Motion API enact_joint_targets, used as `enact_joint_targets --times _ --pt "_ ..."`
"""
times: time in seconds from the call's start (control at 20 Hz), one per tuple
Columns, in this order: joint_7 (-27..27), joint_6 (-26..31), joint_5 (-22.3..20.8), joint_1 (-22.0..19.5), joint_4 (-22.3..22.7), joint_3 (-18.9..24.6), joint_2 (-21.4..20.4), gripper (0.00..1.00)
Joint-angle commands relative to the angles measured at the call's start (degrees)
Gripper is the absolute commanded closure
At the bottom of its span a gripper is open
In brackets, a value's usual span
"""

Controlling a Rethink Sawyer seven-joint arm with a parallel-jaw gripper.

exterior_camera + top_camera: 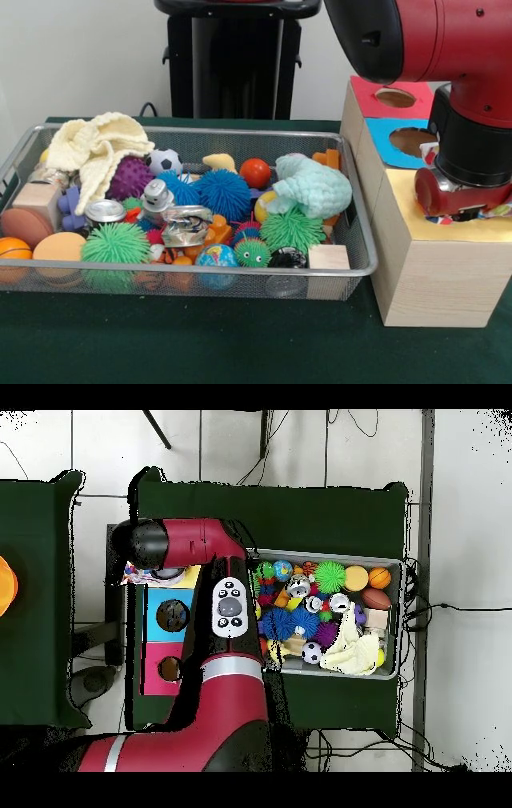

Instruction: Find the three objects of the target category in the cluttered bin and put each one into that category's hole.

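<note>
Polka-dot cloth point(502, 210) peeks beneath the gripper point(460, 210) over the yellow box's hole point(448, 218), presumably being delivered; finger state can't be told.

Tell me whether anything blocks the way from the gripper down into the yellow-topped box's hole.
Nothing visible does. The gripper sits right over the yellow-topped box, with polka-dot cloth showing beneath it at the hole. The hole itself is hidden under the arm.
</note>
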Motion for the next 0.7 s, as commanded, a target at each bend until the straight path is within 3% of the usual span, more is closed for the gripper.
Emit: enact_joint_targets --times 0.05,0.7 --pt "16.53 -18.38 -0.87 -0.92 2.61 1.2 17.28 0.0" --pt "16.24 -20.75 -0.07 -0.4 3.56 0.3 16.62 0.0"
